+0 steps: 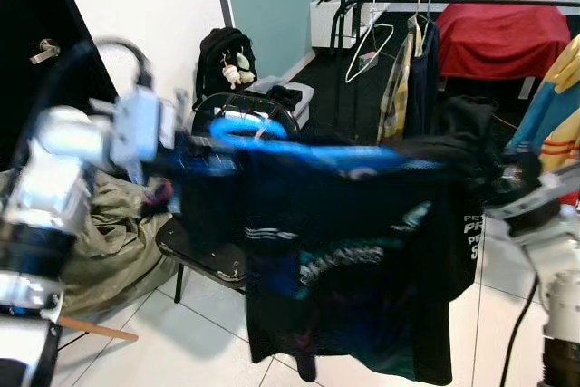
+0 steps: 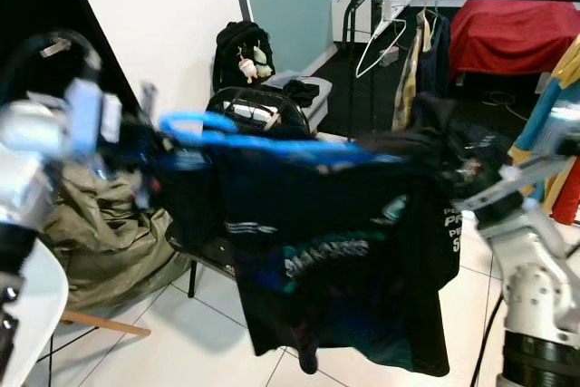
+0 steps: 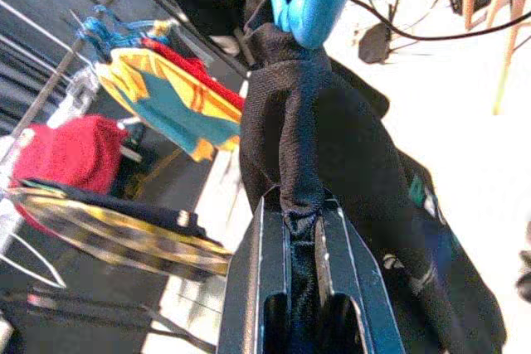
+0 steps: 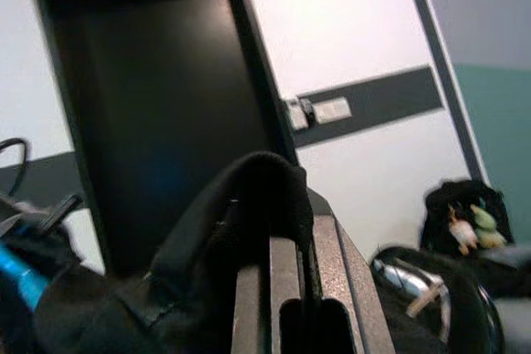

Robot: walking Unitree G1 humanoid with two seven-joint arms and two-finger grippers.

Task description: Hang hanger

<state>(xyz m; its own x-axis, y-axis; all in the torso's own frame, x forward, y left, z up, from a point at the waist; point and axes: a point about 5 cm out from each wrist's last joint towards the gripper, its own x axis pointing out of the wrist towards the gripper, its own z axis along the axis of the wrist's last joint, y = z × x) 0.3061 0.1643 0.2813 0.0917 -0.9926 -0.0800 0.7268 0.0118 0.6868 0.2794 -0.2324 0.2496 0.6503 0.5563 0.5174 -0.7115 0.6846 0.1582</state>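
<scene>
A blue plastic hanger (image 1: 299,147) carries a black T-shirt (image 1: 362,269) with teal and white print, held up in front of me between both arms. My left gripper (image 3: 300,221) is shut on the shirt's shoulder fabric at the hanger's left end, just below the blue hook (image 3: 311,2). My right gripper (image 4: 286,246) is shut on a fold of the black shirt at its right end. The black clothes rail (image 1: 453,2) runs across the back right, with an empty white hanger (image 1: 367,47) and several garments hung on it.
A black chair (image 1: 204,256) stands right behind the shirt, with an olive bag (image 1: 109,242) on the floor to its left. A black backpack (image 1: 222,61) leans on the white wall. Colourful clothes (image 1: 553,111) hang at the far right. A red-covered bed (image 1: 503,33) lies beyond the rail.
</scene>
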